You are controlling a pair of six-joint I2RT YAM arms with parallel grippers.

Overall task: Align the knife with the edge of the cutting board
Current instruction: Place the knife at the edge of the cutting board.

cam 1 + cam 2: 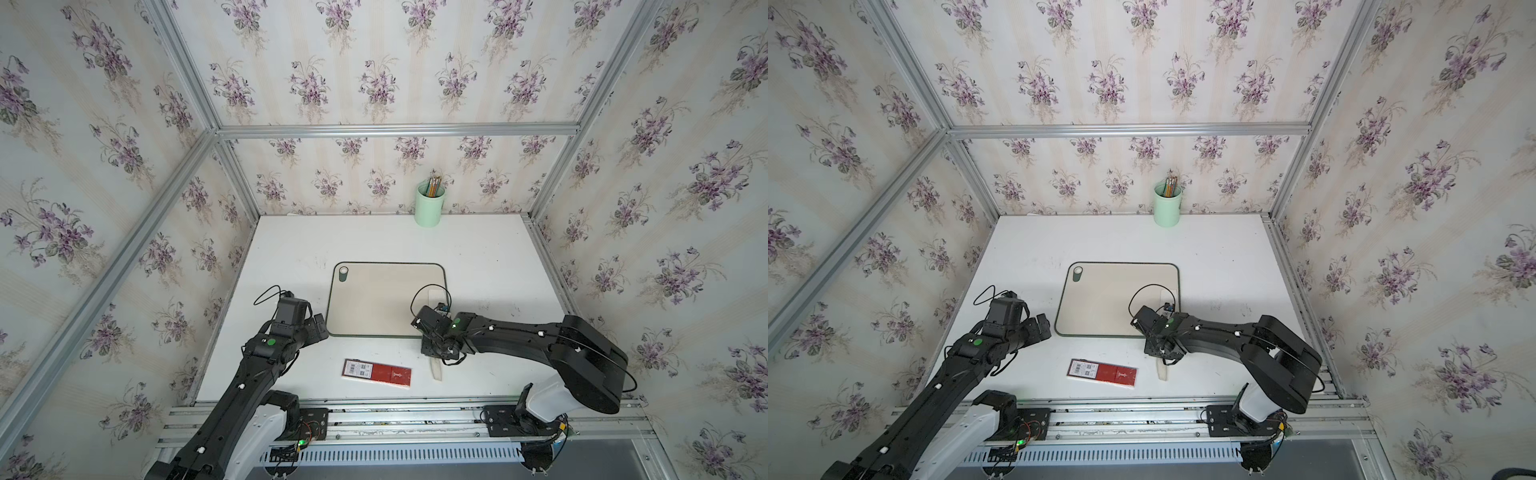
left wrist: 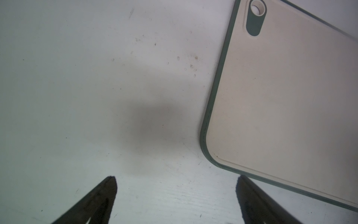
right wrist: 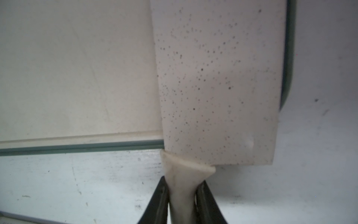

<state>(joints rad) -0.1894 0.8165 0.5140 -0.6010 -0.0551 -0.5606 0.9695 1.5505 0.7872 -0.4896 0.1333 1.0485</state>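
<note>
Table (image 1: 374, 241): the white top filled the middle of both top views and carried everything you had to work with.
Cutting board (image 1: 374, 299): it lay flat at frame centre in both top views, long sides running left-right, with the oval hole (image 1: 343, 274) at its upper left corner.
Left gripper (image 2: 176, 180): you had its jaws spread wide over bare table, just beside the board's lower left corner, holding nothing.
Right gripper (image 3: 183, 195): you had it pinching the knife (image 3: 217, 87) by its handle (image 3: 181, 186), just behind the blade, at the board's lower right corner.
Step in hand: judged as the final placing, since the knife was gripped and lay close along the board's right edge.
Next move: judged to call for spreading the jaws to let go of the knife. You then needed to lift straight off without dragging the handle. Whether the blade touched the board could not be told.
Knife position: the blade lay over the board's lower right part, just inside the rim, and the handle overhung the lower edge.
Knife axis: it ran up-down in both top views, near parallel to the right edge. The blade pointed to the upper frame and the handle end to the lower frame.
</note>
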